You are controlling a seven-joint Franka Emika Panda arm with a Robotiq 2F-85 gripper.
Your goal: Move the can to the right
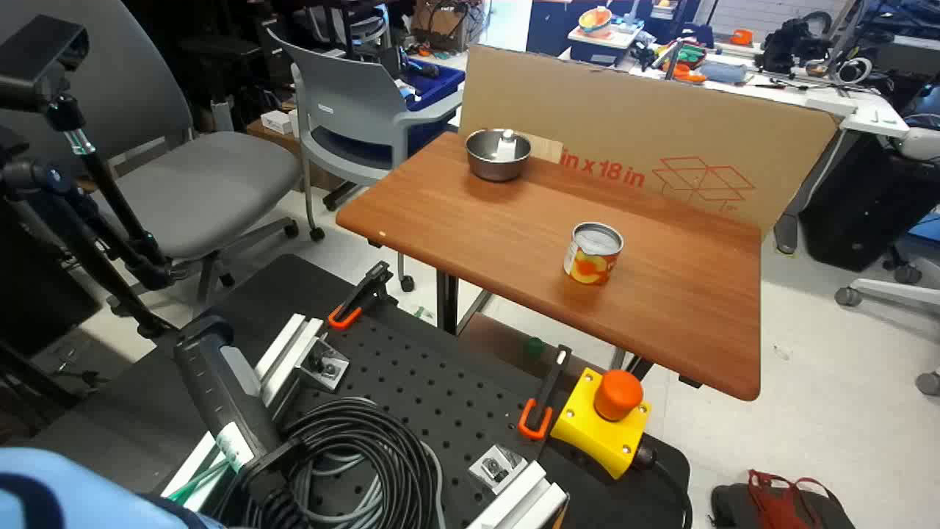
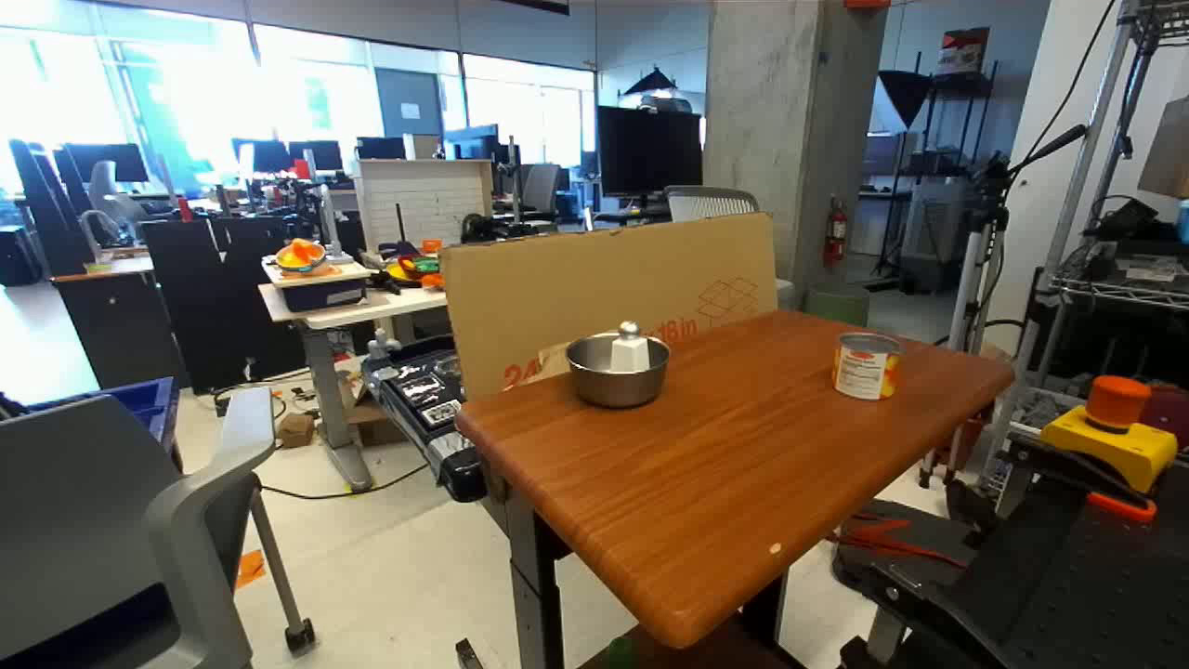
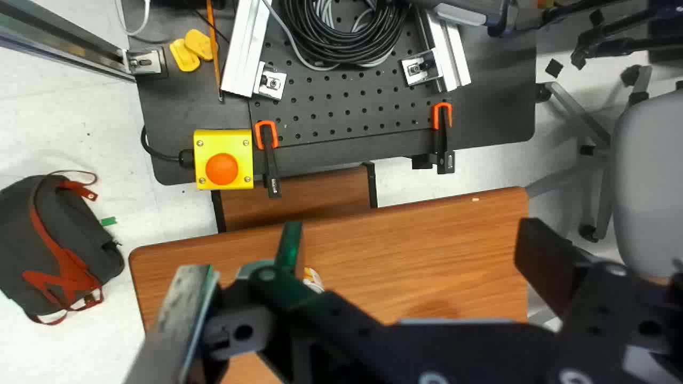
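Note:
The can [image 1: 590,263] is a short tin with a silvery rim and an orange-amber label. It stands upright on the brown wooden table [image 1: 455,228], and it also shows in an exterior view [image 2: 866,368]. In the wrist view only a sliver of the can [image 3: 313,278] shows beside the left finger; the rest is hidden behind the gripper. My gripper [image 3: 413,253] is wide open, with nothing between its fingers, and it is above the table. The gripper is out of view in both exterior views.
A steel bowl [image 1: 481,163] with a white object in it stands near the cardboard panel [image 1: 661,132] along the table's edge. A black pegboard bench [image 1: 426,367] holds a yellow box with an orange button [image 1: 604,422], clamps and coiled cable. A grey chair [image 2: 84,520] stands nearby.

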